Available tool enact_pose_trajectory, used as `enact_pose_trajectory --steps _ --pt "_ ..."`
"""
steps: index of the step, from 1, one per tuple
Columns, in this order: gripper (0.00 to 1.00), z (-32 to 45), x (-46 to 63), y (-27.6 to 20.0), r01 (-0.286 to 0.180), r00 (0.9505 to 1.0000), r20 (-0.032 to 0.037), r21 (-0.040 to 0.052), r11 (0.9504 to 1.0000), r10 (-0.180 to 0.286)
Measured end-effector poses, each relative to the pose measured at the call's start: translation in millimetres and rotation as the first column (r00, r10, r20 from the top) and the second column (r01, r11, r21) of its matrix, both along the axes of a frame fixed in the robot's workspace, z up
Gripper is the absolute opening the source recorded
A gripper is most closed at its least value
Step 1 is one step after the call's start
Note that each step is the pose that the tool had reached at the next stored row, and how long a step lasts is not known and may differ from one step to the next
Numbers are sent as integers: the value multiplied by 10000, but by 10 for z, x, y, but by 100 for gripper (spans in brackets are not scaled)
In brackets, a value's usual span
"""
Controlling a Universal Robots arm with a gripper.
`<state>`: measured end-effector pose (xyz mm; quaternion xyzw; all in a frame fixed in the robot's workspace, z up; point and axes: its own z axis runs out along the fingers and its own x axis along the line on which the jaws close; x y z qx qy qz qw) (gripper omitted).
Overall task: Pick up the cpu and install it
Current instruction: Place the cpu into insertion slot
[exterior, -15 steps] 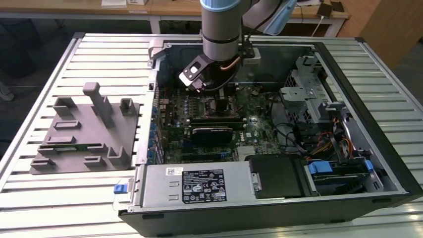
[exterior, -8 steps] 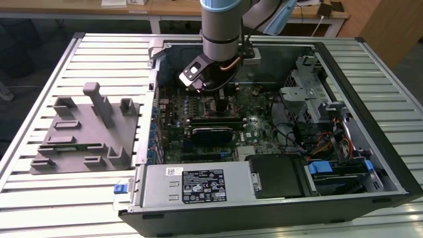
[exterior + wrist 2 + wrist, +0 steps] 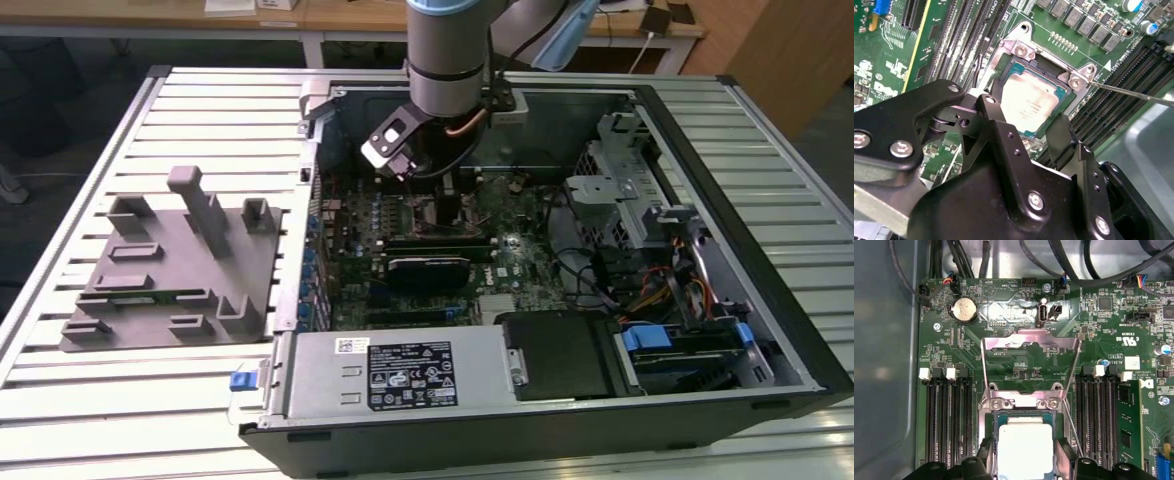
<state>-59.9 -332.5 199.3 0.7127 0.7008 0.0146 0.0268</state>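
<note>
Standing on the slatted metal counter at the exterior view's left is a grey moulded plastic holder. To its right lies the open black computer case, the arm reaching down into it. In both wrist views the small square silver-topped cpu lies in the green motherboard's metal-framed socket, its load plate raised. The black gripper's fingers are spread either side of the chip, seemingly just clear of it.

Silver-topped square cpu, lying flat in the motherboard socket, retention frame open
</note>
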Motion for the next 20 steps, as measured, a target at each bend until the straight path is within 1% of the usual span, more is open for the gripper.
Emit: enact_pose_trajectory --steps 9,11,12,14,15,17,18,20 --pt "60 5 0 0 0 10000 0 3 10000 0" --pt "48 5 0 0 0 10000 0 4 10000 0" --pt "48 5 0 0 0 10000 0 4 10000 0" --pt "36 5 0 0 0 10000 0 4 10000 0" --pt "36 5 0 0 0 10000 0 4 10000 0" --pt "24 5 0 0 0 10000 0 4 10000 0" --pt "24 5 0 0 0 10000 0 5 10000 0" --pt "13 5 0 0 0 10000 0 5 10000 0"
